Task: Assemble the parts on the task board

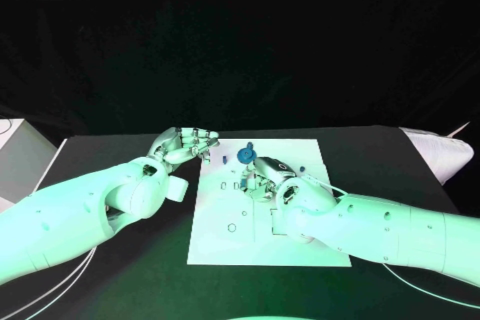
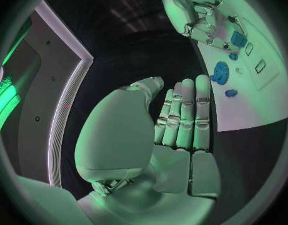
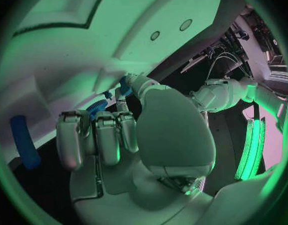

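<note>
Your right hand (image 1: 268, 175) sits over the middle of the task board (image 1: 300, 254), fingers curled down, thumb and a finger pinching a small blue part (image 3: 125, 86) above the plate. It looks like you're about to seat that piece into its slot, which is why the hand is tilted in. It isn't seated yet.

Your left hand (image 1: 183, 146) is parked at the board's far left corner, partly off the plate. Its fingers (image 2: 188, 112) are straight and close together with nothing in them; it looks like it's just keeping clear of the working hand, maybe steadying the edge, though contact is unclear.

A round blue gear-like part (image 1: 246, 153) lies on the far end of the board, just beyond the right hand, with a smaller blue piece (image 1: 226, 158) to its left. Both look loose, probably waiting their turn.
</note>
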`<state>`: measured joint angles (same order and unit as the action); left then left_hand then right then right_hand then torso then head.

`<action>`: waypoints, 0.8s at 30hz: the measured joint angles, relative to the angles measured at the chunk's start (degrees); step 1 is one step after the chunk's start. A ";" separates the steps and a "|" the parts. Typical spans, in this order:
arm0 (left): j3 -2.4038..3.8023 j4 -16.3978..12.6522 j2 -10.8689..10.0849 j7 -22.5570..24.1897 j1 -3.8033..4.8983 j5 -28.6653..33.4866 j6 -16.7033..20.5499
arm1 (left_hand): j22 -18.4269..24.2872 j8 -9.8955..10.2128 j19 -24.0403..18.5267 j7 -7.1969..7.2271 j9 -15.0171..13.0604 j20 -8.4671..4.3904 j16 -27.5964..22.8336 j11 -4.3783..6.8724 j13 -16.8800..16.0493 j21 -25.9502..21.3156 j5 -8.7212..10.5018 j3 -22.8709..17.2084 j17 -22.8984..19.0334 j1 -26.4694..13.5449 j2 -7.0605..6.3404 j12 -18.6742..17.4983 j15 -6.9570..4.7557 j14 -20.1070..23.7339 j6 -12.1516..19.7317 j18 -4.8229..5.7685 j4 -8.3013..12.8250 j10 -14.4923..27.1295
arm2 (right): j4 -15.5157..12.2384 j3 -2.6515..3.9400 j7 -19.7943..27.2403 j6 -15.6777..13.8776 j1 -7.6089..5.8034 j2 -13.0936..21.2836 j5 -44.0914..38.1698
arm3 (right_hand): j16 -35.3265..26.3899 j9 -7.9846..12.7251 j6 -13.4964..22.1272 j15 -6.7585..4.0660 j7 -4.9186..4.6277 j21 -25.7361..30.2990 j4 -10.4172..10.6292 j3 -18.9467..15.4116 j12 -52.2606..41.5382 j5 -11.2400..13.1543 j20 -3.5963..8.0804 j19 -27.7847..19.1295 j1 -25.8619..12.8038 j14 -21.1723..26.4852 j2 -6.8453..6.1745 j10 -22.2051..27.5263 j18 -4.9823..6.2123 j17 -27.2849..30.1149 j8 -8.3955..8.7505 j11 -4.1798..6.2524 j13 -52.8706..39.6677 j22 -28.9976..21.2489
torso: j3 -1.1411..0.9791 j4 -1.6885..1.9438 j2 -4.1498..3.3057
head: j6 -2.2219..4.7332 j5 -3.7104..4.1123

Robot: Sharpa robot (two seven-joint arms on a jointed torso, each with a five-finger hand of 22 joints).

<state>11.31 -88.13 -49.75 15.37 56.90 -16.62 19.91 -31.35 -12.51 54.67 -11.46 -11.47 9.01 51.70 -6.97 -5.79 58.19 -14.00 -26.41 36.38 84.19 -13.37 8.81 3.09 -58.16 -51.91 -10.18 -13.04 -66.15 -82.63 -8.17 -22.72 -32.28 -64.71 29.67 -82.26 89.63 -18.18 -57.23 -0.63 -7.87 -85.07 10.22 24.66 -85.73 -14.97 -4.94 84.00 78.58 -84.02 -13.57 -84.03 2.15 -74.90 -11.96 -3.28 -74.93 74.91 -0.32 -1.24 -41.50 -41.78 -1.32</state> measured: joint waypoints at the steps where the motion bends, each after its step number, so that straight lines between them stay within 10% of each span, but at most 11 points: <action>1: 0.00 0.00 -0.01 0.00 0.00 0.00 0.00 | 0.00 0.00 0.00 0.00 0.00 0.00 0.00 0.00 0.00 0.00 0.00 0.00 0.00 0.00 0.00 0.00 0.00 0.00 0.00 0.00 0.00 0.00 | 0.02 0.00 0.01 0.00 0.00 0.00 0.00 | 0.00 0.03 0.14 0.00 -0.14 0.00 0.10 -0.13 0.00 0.06 0.00 0.00 -0.12 0.00 -0.12 0.00 0.00 0.00 0.00 0.00 0.00 0.00 | 0.01 -0.01 0.00 | -0.04 0.00; 24: 0.00 -0.01 -0.10 -0.08 0.00 -0.01 -0.01 | 0.01 0.00 0.00 0.00 -0.04 0.00 0.21 0.00 -0.04 0.00 0.00 0.00 0.05 0.00 0.00 0.00 0.00 0.00 0.00 0.00 0.00 0.00 | 0.07 -0.01 0.97 -1.15 0.05 0.09 0.04 | 0.00 0.37 1.34 0.00 -0.50 0.00 0.15 -0.80 0.30 0.68 0.00 0.00 -0.85 0.00 -0.85 0.00 0.00 0.00 0.00 0.00 0.02 0.04 | 0.06 -0.02 0.07 | -0.20 -0.06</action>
<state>11.31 -88.14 -49.86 15.29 56.90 -16.63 19.91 -31.34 -12.51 54.67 -11.46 -11.50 9.01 51.91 -6.97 -5.83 58.19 -14.00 -26.41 36.43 84.19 -13.37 8.81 3.10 -58.16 -51.91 -10.18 -13.04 -66.15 -82.56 -8.18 -21.75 -33.43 -64.66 29.76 -82.22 89.63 -17.81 -55.89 -0.63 -8.37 -85.07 10.37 23.86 -85.43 -14.30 -4.94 84.00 77.73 -84.02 -14.41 -84.03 2.16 -74.90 -11.95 -3.29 -74.91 74.95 -0.26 -1.26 -41.43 -41.98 -1.38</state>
